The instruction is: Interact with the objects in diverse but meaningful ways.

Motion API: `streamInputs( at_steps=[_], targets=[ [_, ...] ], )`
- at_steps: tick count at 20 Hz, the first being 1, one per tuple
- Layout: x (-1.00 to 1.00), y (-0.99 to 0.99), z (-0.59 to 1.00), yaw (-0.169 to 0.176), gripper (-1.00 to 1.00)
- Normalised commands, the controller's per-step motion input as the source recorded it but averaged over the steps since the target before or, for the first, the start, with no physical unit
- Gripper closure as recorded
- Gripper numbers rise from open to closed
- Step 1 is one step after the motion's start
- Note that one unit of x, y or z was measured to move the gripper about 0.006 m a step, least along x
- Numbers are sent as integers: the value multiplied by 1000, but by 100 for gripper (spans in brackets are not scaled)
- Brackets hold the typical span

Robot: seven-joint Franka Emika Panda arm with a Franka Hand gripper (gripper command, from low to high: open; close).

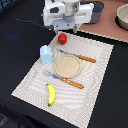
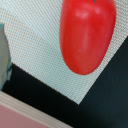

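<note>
A red tomato (image 1: 62, 38) lies on the far corner of the pale placemat (image 1: 95, 75). It fills much of the wrist view (image 2: 87, 35). My gripper (image 1: 64, 29) hangs just above the tomato; its fingers do not show in the wrist view, and it is open. A pale blue-white carton (image 1: 46, 53) stands near the tomato, but is out of the wrist view (image 2: 4, 55). A yellow banana (image 1: 50, 94) lies at the mat's near end. A dark grey pot (image 1: 96, 11) sits behind the arm. The small white elongated piece is out of view.
A tan round plate (image 1: 67, 65) sits mid-mat between a knife (image 1: 80, 57) and a fork (image 1: 67, 81), both with orange handles. A pale bowl (image 1: 122, 17) stands on the pinkish board (image 1: 107, 27) at the exterior view's right. The table is black.
</note>
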Motion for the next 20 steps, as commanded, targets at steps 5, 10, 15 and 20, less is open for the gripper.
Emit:
streamInputs(
  at_steps=[5, 10, 15, 20],
  targets=[
    [-581, 237, -253, 0, -100],
    [-655, 254, -254, 0, -100],
    [-576, 203, -322, 0, -100],
    [-308, 82, -341, 0, -100]
  ],
)
